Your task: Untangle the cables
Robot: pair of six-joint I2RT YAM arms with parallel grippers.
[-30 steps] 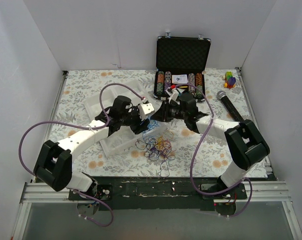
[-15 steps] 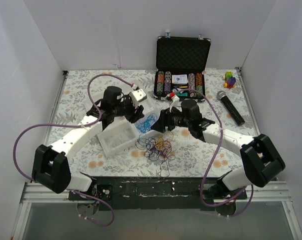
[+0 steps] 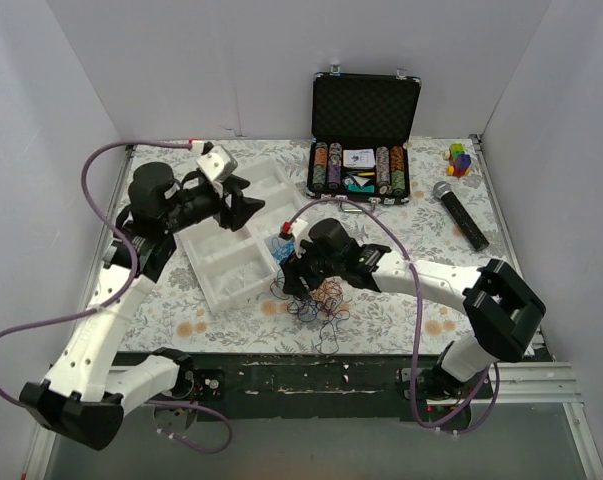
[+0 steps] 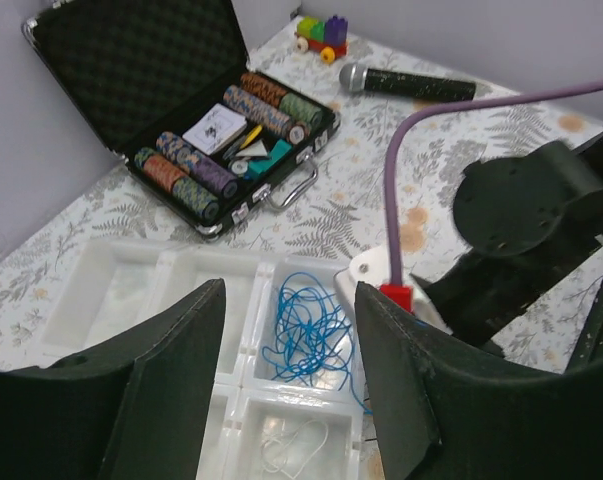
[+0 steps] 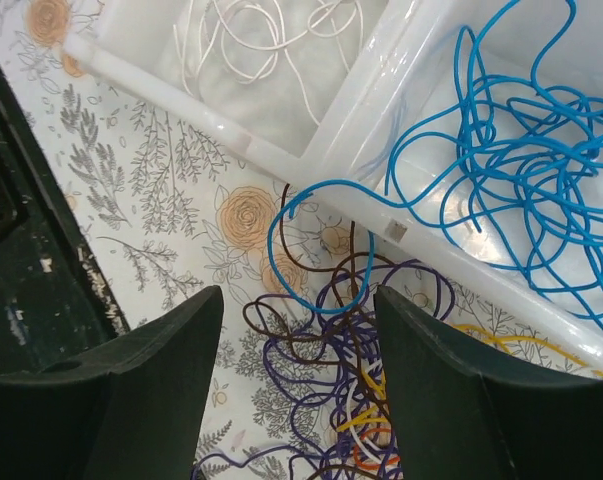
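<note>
The blue cable lies in the tray, the left gripper and right gripper both spread and empty; next, probably pinch one strand from the tangle.

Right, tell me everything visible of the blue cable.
The blue cable is a thin, glossy, bright blue wire lying in loose overlapping loops in one compartment of the white tray. One curl spills over the tray's wall above the floral table, crossing brown and purple strands of the mixed tangle; whether they interlock is unclear. The right gripper hangs open over that curl, not gripping it.
</note>
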